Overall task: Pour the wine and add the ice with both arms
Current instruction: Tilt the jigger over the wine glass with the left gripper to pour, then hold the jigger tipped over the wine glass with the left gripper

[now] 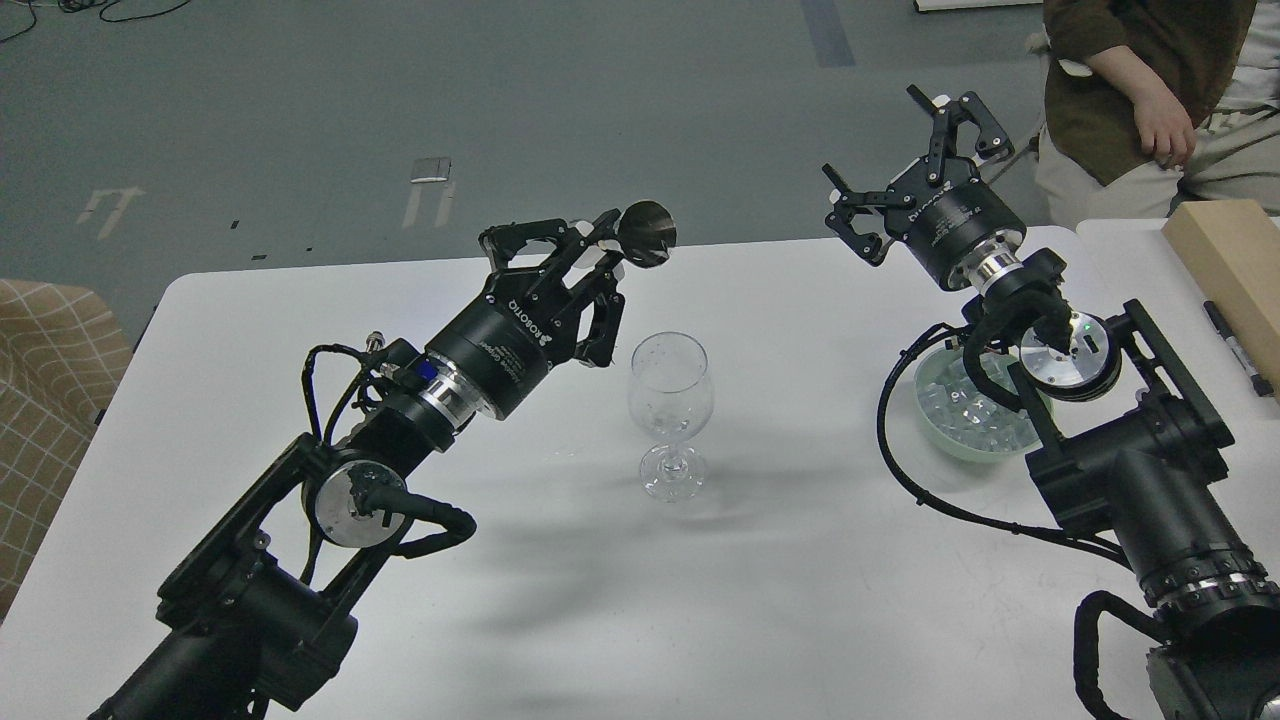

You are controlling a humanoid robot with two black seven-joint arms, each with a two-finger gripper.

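A clear stemmed wine glass (671,412) stands upright at the middle of the white table (760,600). My left gripper (590,255) is shut on a small steel measuring cup (645,233), tipped on its side above and to the left of the glass; no stream shows. My right gripper (905,160) is open and empty, held high at the table's far right. Clear ice cubes (962,412) lie in a pale green bowl (975,447) below my right arm, partly hidden by its wrist and cables.
A person in a brown top (1150,80) sits at the far right. A tan wooden block (1235,265) and a black pen (1238,348) lie on the right-hand table. A checked cloth (45,380) is at the left edge.
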